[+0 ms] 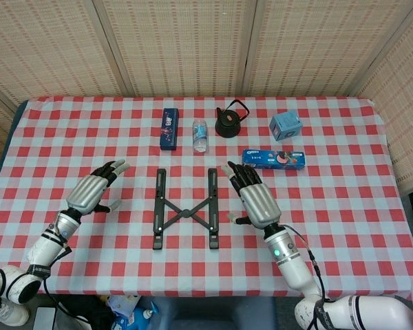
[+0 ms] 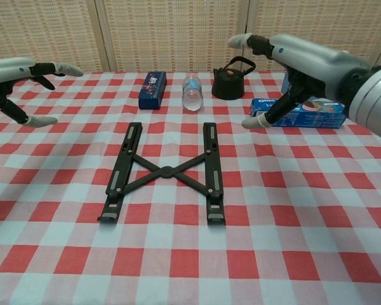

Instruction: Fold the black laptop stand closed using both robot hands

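Note:
The black laptop stand (image 1: 184, 210) lies flat on the checked cloth in the middle, two long rails joined by a crossed brace (image 2: 167, 171). My left hand (image 1: 91, 192) hovers to its left, fingers spread, holding nothing; in the chest view the left hand (image 2: 16, 76) sits at the far left edge. My right hand (image 1: 256, 199) hangs just right of the stand's right rail (image 1: 212, 206), fingers apart and empty. In the chest view the right hand (image 2: 292, 60) is raised above the table. Neither hand touches the stand.
Along the back stand a dark blue box (image 1: 169, 128), a small water bottle (image 1: 200, 135), a black kettle (image 1: 230, 122) and a light blue box (image 1: 286, 126). A blue biscuit packet (image 1: 274, 159) lies close behind my right hand.

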Tool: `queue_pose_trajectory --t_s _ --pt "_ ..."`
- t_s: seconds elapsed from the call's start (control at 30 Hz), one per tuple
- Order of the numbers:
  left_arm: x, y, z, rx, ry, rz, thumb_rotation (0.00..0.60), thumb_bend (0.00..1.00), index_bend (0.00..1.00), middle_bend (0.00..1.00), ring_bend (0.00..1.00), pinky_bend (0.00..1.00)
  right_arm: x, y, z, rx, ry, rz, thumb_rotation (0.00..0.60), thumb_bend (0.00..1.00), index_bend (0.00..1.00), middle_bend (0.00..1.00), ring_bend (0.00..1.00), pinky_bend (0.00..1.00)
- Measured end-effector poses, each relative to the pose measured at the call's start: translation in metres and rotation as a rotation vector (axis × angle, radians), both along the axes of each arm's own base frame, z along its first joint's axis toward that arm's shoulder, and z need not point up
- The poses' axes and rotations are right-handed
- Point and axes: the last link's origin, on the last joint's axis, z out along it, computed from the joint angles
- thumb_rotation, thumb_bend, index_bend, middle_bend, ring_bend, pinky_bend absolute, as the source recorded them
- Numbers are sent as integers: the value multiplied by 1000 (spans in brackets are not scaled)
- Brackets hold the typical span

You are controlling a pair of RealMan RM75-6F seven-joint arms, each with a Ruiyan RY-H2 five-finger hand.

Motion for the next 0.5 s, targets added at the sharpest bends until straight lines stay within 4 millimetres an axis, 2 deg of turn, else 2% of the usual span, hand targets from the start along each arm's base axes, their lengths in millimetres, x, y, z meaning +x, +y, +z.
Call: queue_pose_trajectory --t_s 0.13,0.23,0.5 --pt "-4 7 -4 37 102 -91 600 310 74 0 0 154 0 8 5 -47 89 144 600 7 0 0 0 0" --pt "-3 14 -16 51 162 -137 600 264 64 0 0 154 -3 14 5 -83 159 243 600 0 0 0 0 0" --pt "16 29 -55 42 221 -196 600 227 4 0 0 154 -16 16 -12 -142 295 378 600 0 0 0 0 0"
